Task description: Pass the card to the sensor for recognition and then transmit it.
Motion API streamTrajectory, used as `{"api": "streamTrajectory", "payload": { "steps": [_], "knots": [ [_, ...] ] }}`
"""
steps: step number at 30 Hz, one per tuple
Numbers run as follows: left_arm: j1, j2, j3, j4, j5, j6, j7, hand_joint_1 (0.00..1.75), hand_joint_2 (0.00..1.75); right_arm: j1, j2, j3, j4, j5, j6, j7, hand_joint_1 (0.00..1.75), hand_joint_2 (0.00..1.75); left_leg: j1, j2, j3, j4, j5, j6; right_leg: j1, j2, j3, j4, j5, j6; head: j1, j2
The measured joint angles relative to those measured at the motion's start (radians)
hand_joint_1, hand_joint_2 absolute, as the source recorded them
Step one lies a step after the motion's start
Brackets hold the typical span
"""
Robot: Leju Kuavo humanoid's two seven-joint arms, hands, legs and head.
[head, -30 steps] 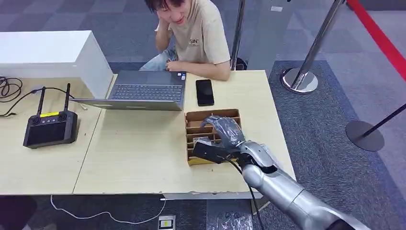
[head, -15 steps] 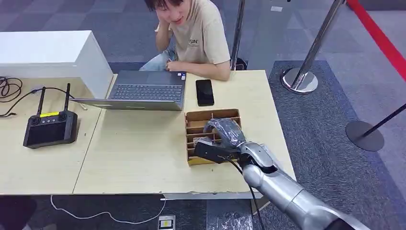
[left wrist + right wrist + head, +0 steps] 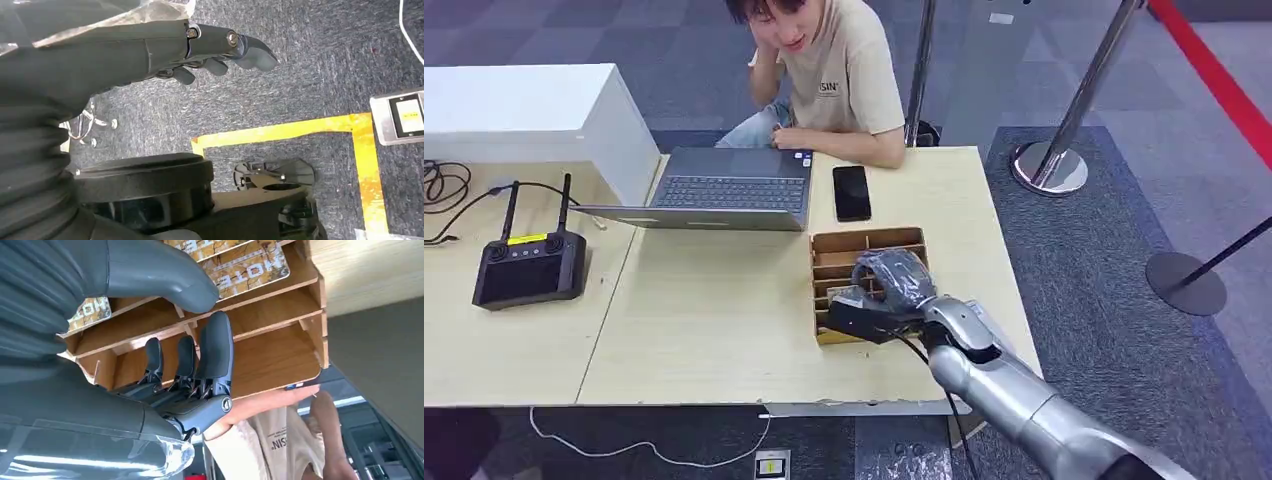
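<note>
Grey carpet tiles are surrounding the wooden counter (image 3: 724, 310), with stanchion posts (image 3: 1064, 120) standing off to the right. I'm seeing a person (image 3: 834, 70) sitting at the far edge of the counter, leaning an arm on it, behind an open laptop (image 3: 724, 190) and a black phone (image 3: 852, 192) lying just beside it. A black remote controller (image 3: 529, 265) with two antennas is sitting on the left part of the counter, near a white box (image 3: 534, 110).

My right hand (image 3: 886, 285) is reaching over the wooden card rack (image 3: 864, 245) near the counter's right edge, fingers hanging down into the slots. In the right wrist view the rack (image 3: 280, 340) is showing several compartments, and cards (image 3: 245, 267) with patterned printed faces are lying in slots beside the thumb (image 3: 160, 277). The darker fingers (image 3: 215, 355) are sitting bent towards the thumb inside an empty-looking compartment, while the thumb is resting over the divider next to the cards. I'm not seeing any card pinched between thumb and fingers, so the right hand is reading as partly closed with nothing in it; cards are staying in the rack.

My left hand (image 3: 200, 50) is hanging down over the carpet floor (image 3: 310, 90), fingers loosely curled and apart, carrying nothing. Yellow floor tape (image 3: 300, 132) is running under it.
</note>
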Motion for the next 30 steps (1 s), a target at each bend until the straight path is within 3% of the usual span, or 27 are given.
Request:
{"api": "streamTrajectory", "payload": {
  "steps": [16, 30],
  "knots": [
    [0.0, 0.0, 0.0, 0.0, 0.0, 0.0, 0.0, 0.0, 1.75, -0.004, 0.0, 0.007, 0.001, 0.004, 0.0, 0.002, 1.08, 1.75, 0.0, 0.0, 0.0, 0.0, 0.0, 0.0, 0.0, 0.0, 0.0, 0.0, 0.0, 0.0, 0.0, 0.0],
    [0.0, 0.0, 0.0, 0.0, 0.001, 0.0, -0.003, 0.0, 1.75, -0.014, 0.002, 0.025, 0.016, 0.09, 0.019, 0.053, 1.03, 1.75, 0.0, 0.0, 0.0, 0.0, 0.0, 0.0, 0.0, 0.0, 0.0, 0.0, 0.0, 0.0, 0.0, 0.0]
  ]
}}
